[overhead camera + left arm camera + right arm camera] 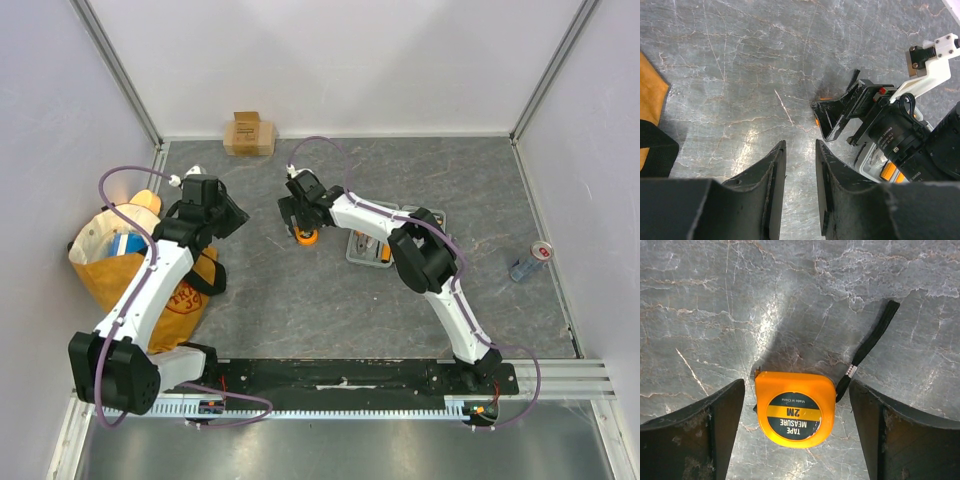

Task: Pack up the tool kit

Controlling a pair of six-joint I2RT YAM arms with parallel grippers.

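Observation:
An orange tape measure with a black wrist strap lies flat on the grey table. My right gripper is open and straddles it, one finger on each side with small gaps, not touching. In the top view the tape measure sits just under the right gripper. The grey tool case lies open behind the right arm, with orange tools inside; it also shows in the left wrist view. My left gripper is open a little and empty above bare table, left of the right gripper.
A yellow-orange bag stands at the left by the left arm. A small brown cardboard box sits at the back wall. A drink can stands at the right.

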